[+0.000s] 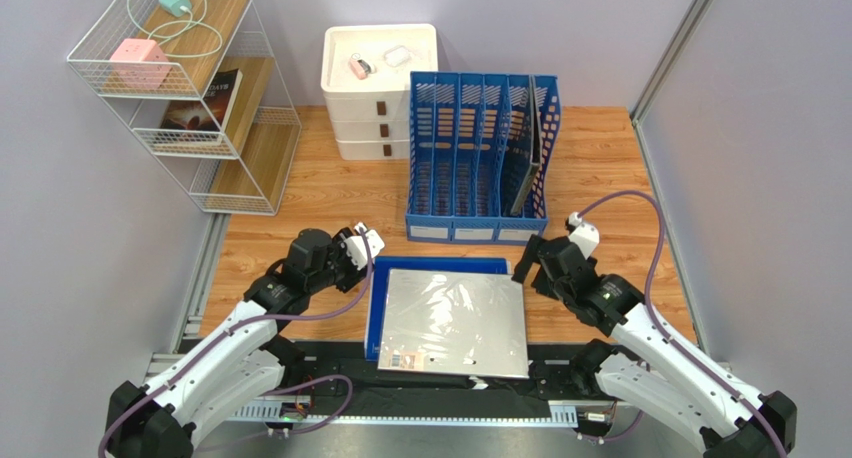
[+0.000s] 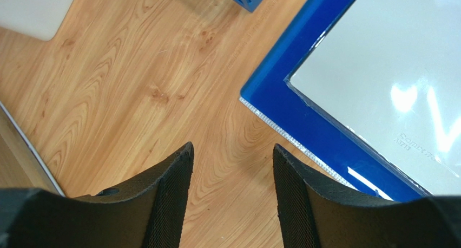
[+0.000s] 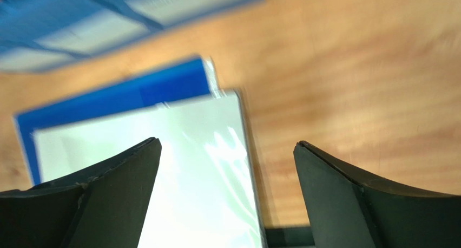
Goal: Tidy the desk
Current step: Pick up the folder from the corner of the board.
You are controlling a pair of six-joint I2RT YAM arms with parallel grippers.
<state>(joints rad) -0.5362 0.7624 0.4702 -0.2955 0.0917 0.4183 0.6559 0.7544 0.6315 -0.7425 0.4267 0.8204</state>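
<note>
The desk is a light wooden tabletop. A blue folder lies flat at its near edge, with a white plastic-wrapped pad on top of it. My left gripper hovers at the folder's far left corner. In the left wrist view it is open over bare wood, with the folder corner just to its right. My right gripper hangs off the pad's far right corner. In the blurred right wrist view it is wide open above the pad's right edge, and nothing is held.
A blue file rack stands behind the folder, with a dark book in its right slot. A white drawer unit sits at the back. A white wire shelf at the back left holds a pink cube and a book.
</note>
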